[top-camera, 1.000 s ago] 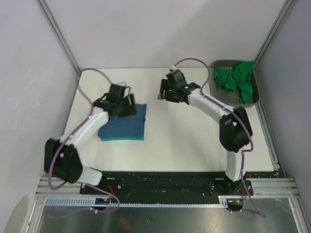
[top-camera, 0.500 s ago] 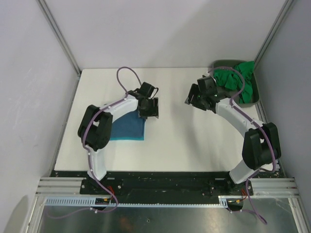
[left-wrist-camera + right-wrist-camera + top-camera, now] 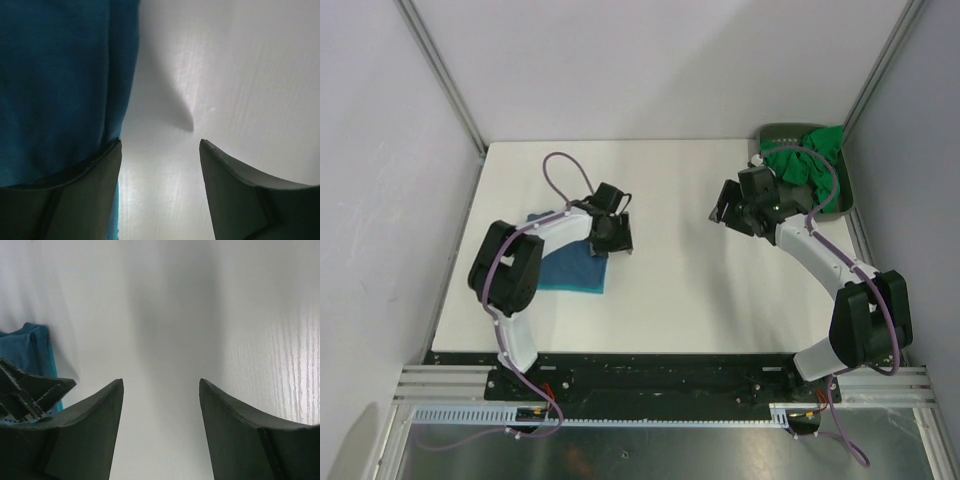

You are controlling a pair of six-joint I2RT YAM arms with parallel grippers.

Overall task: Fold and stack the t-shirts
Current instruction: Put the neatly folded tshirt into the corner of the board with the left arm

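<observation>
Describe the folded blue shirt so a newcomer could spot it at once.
Start at the white table and go to its left half, by the left gripper. There lies a flat, squared-off dark blue shirt with a turquoise edge at its near side. It is the only folded cloth; the green shirts lie crumpled in the grey tray at the far right corner.

On the white table (image 3: 680,290), a folded dark blue shirt (image 3: 570,268) lies at the left, with a turquoise edge (image 3: 560,290) showing beneath it. The left arm (image 3: 510,270) curls over it, the left gripper (image 3: 613,240) above the shirt's right edge. The right gripper (image 3: 725,212) hangs over bare table near the grey tray (image 3: 772,131) of crumpled green shirts (image 3: 808,165).
</observation>
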